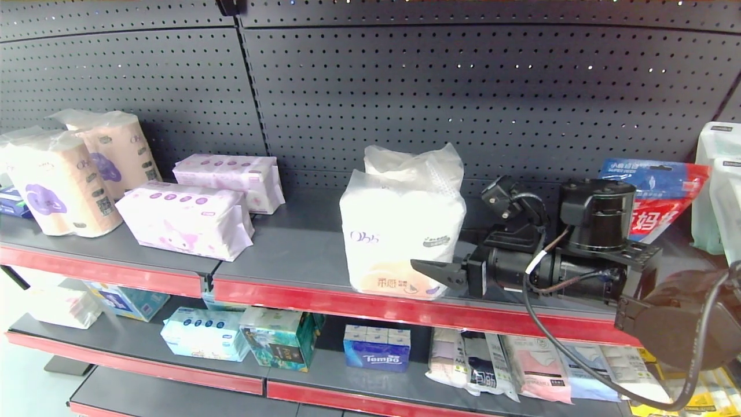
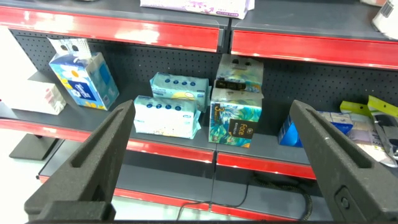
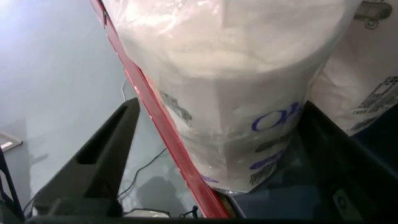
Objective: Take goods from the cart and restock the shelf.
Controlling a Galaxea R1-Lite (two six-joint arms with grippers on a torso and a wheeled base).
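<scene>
A white pack of toilet rolls stands upright at the front edge of the upper shelf, with a second white pack behind it. My right gripper is at its lower right side, one black finger lying in front of the pack's base. In the right wrist view the pack sits between the spread fingers, and a gap shows on the side over the red shelf lip. The right gripper is open. My left gripper is open and holds nothing, facing the lower shelves.
Pink tissue packs and tall roll packs fill the upper shelf's left part. A red and blue bag leans at the back right. Lower shelves hold boxed tissues, blue packs and flat packets.
</scene>
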